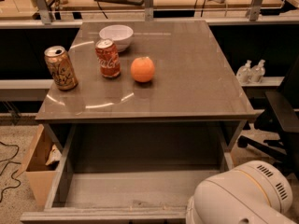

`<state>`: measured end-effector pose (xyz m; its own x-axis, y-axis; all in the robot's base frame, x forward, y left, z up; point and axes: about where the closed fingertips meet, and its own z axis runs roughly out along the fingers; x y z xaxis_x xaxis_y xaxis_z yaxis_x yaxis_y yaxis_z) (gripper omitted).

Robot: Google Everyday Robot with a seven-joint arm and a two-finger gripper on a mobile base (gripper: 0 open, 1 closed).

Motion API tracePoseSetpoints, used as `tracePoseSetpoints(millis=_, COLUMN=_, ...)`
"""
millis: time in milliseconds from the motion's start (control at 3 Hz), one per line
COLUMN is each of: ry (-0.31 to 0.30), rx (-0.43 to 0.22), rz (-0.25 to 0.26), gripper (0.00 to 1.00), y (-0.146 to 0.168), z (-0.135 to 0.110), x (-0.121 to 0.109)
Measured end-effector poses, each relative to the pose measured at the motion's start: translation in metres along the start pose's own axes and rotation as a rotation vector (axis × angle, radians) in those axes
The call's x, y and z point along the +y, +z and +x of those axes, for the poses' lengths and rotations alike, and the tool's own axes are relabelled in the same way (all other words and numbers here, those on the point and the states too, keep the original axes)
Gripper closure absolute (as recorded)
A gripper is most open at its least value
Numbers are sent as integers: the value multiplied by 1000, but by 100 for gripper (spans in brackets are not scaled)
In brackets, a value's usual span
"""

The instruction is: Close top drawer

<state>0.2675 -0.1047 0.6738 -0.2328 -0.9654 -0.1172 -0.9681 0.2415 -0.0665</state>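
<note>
The top drawer (135, 188) stands pulled wide open under the grey counter (187, 78), its grey inner floor bare. Its front rim runs along the bottom edge of the view; the front panel and handle are out of view. A white rounded part of my arm (240, 197) fills the lower right corner, over the drawer's front right corner. The gripper itself is not in view.
On the counter stand a gold can (60, 68), a red cola can (108, 58), an orange (142, 69) and a white bowl (116, 35). A cardboard box (37, 164) sits on the floor at left. A black chair (280, 120) stands at right. Two small bottles (251, 71) sit on a shelf.
</note>
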Motion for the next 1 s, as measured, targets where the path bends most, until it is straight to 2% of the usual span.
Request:
tracePoseSetpoints(millis=333, ry=-1, rx=1, rz=-2, gripper=65, y=0, z=0, x=1)
tracePoseSetpoints(millis=667, ry=-1, rx=1, rz=-2, gripper=96, y=-3, z=0, x=0)
tracePoseSetpoints(millis=1000, ry=-1, rx=1, rz=-2, gripper=100, y=-4, z=0, x=0)
